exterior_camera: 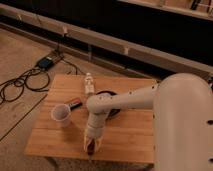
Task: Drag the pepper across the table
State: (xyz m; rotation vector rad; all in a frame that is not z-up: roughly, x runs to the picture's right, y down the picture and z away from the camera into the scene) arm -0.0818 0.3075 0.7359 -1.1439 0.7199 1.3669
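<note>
My gripper (91, 146) points down at the near edge of the light wooden table (135, 136), left of centre. It is shut on the small reddish-brown pepper (91, 149), which shows between the fingertips and rests low on the tabletop. The white arm reaches from the right over the table's middle down to the gripper.
A white cup (61, 115) stands at the left. A small dark bar (75, 104) lies behind it. A small clear bottle (89, 82) stands at the back. A dark bowl (107, 94) is partly hidden by my arm. Cables and a power box (46, 62) lie on the floor to the left.
</note>
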